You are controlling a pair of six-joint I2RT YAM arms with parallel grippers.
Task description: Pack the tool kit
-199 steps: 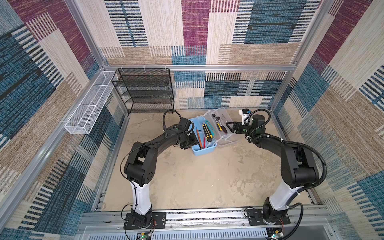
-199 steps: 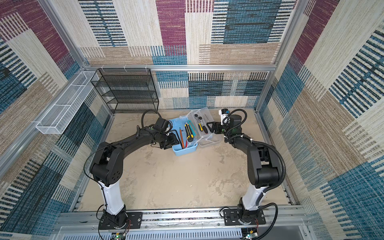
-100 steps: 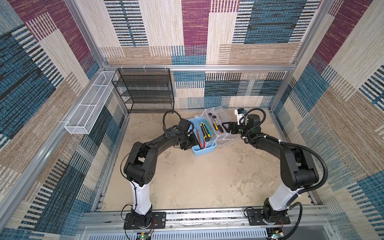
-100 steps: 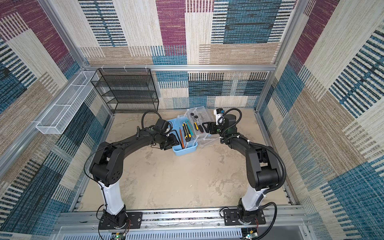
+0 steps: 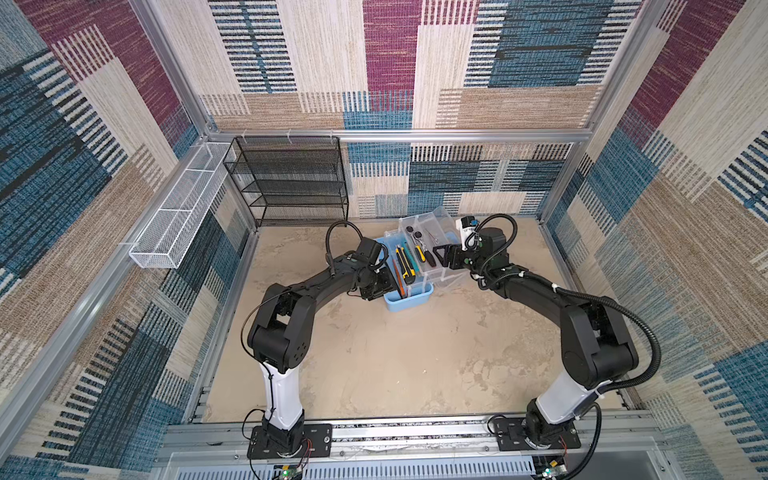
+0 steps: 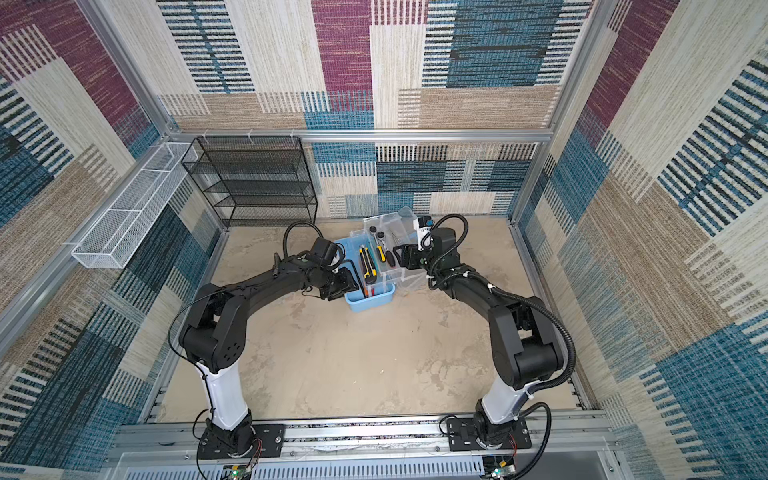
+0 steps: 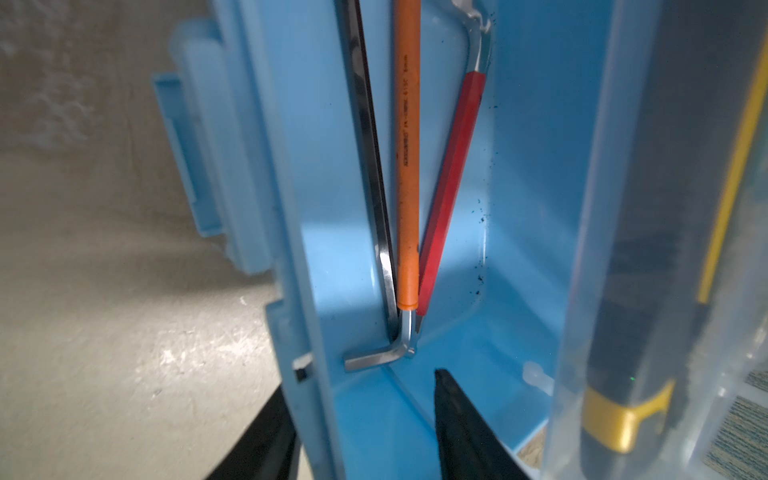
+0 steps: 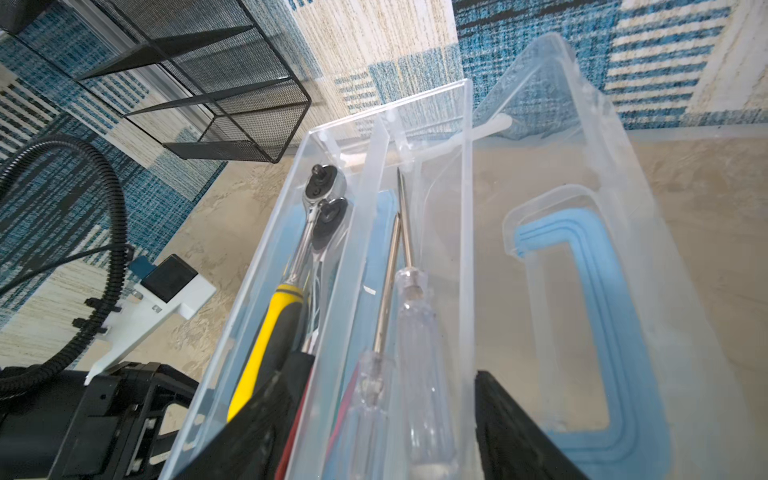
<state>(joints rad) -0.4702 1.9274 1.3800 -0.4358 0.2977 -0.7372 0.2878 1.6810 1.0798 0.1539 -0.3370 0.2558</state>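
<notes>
1. Left gripper (image 7: pixel 361 380) straddles a wall of the light-blue case (image 5: pixel 409 300), jaws parted and the inner finger (image 7: pixel 457 415) clear of it. It is probably bracing the case, which sits near centre in both top views.
2. Right gripper (image 8: pixel 390 365) brackets the clear tray (image 8: pixel 467 249) holding screwdrivers (image 8: pixel 415 332), seemingly to swing it over the case. Whether it pinches is unclear.
3. Tray plastic blurs the utility knife (image 7: pixel 623 374) behind it.

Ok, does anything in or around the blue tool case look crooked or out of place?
Yes. The clear insert tray is not seated in the blue case: it sits askew, overhanging toward the open lid. Dark specks also dot the case floor beside the red hex key.
</notes>
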